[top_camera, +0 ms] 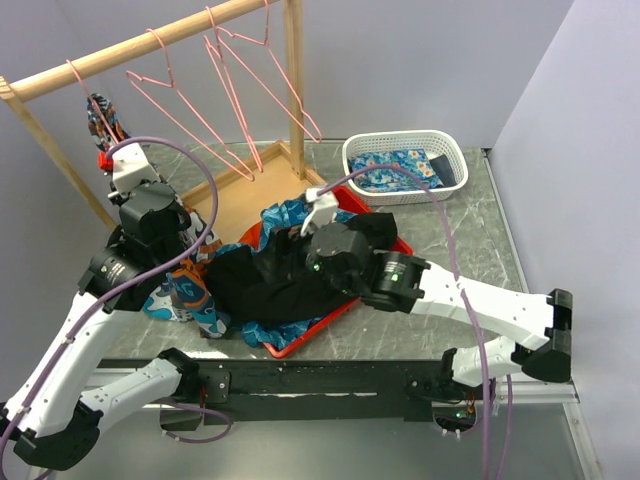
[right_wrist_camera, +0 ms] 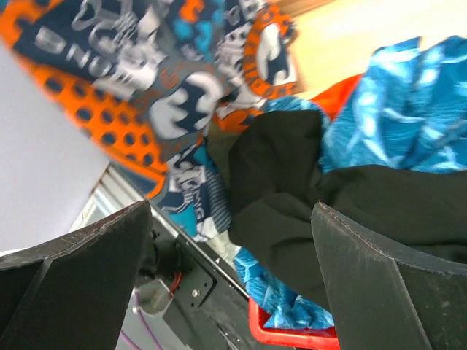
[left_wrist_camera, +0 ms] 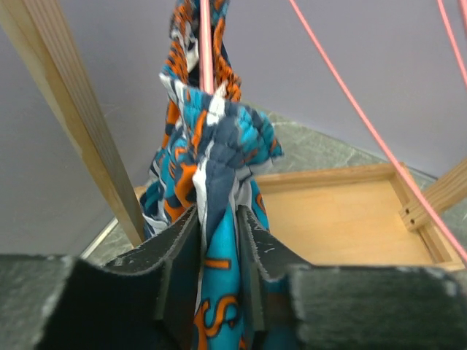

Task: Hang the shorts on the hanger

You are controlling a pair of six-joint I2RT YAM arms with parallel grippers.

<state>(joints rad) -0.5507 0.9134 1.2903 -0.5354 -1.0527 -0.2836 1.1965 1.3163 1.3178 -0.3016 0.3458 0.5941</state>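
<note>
- left hand (left_wrist_camera: 219, 240) clamped on the shorts (left_wrist_camera: 219, 146) — fabric bunched against the pink hanger (left_wrist_camera: 206, 44) at the left end of the rail (top_camera: 150, 42), possibly looped over its wire
- right hand (right_wrist_camera: 233, 226) spread wide, holding nothing — above the black garment (right_wrist_camera: 292, 197) in the red tray (right_wrist_camera: 292, 334)

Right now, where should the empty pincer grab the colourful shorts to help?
I'd grab the loose lower end of the shorts, beside the red tray, coming from the right: the left pincer holds the bunched top by the hanger.
</note>
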